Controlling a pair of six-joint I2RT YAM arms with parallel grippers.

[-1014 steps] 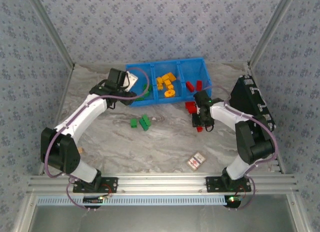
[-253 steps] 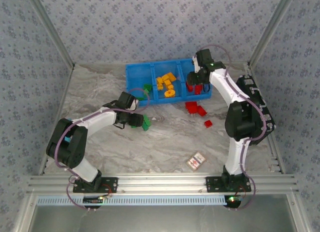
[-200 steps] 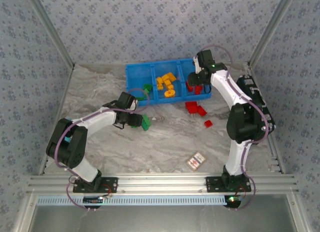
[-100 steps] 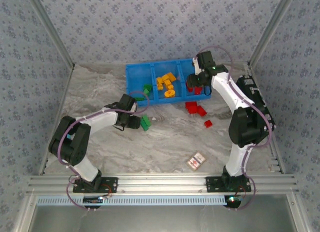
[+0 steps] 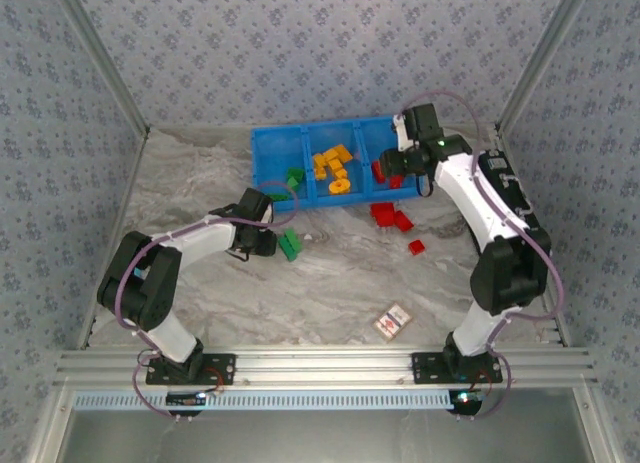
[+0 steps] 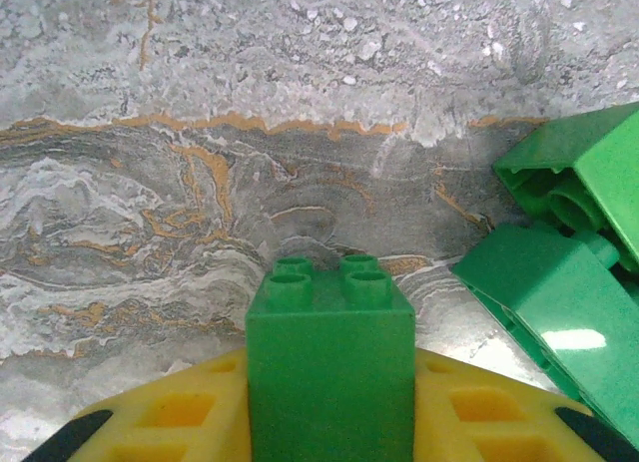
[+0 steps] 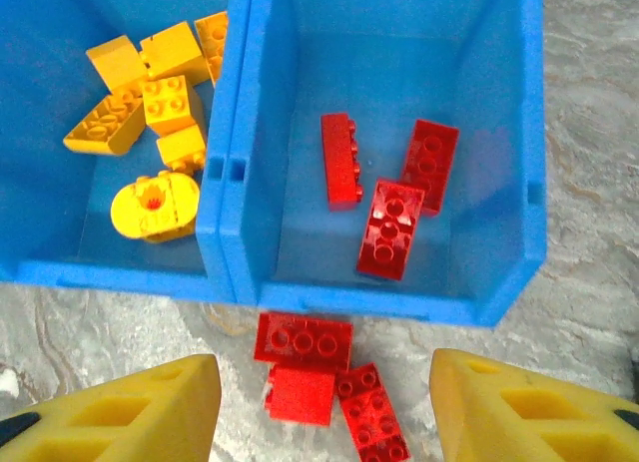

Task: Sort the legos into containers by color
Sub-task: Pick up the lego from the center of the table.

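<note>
Progress roughly two-thirds, I'd say. Left gripper [image 6: 329, 422] pinching green brick [image 6: 329, 347]; two more greens [image 6: 559, 282] just to its right. Right gripper [image 7: 319, 382] spread, empty, over bin [image 7: 232, 173]: three reds [image 7: 389, 228] in the compartment ahead, three loose reds [image 7: 303, 340] right under it. Yellows [image 7: 150, 103] all binned.

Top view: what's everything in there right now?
Table: one, grey marble.
Bin: one, blue, three compartments, far side of table.
Yellow bricks: about seven, middle compartment.
Red bricks in bin: three, right compartment.
Red bricks on table: four; three just before bin, one nearer.
Green bricks in bin: a few, left compartment.
Green bricks on table: two, beside left gripper.
Held brick: one, green, in left gripper.
Card: one, red-and-white, near edge.
Case: one, black, right edge.
Left gripper: shut on held brick.
Right gripper: open, over bin's right end.
</note>
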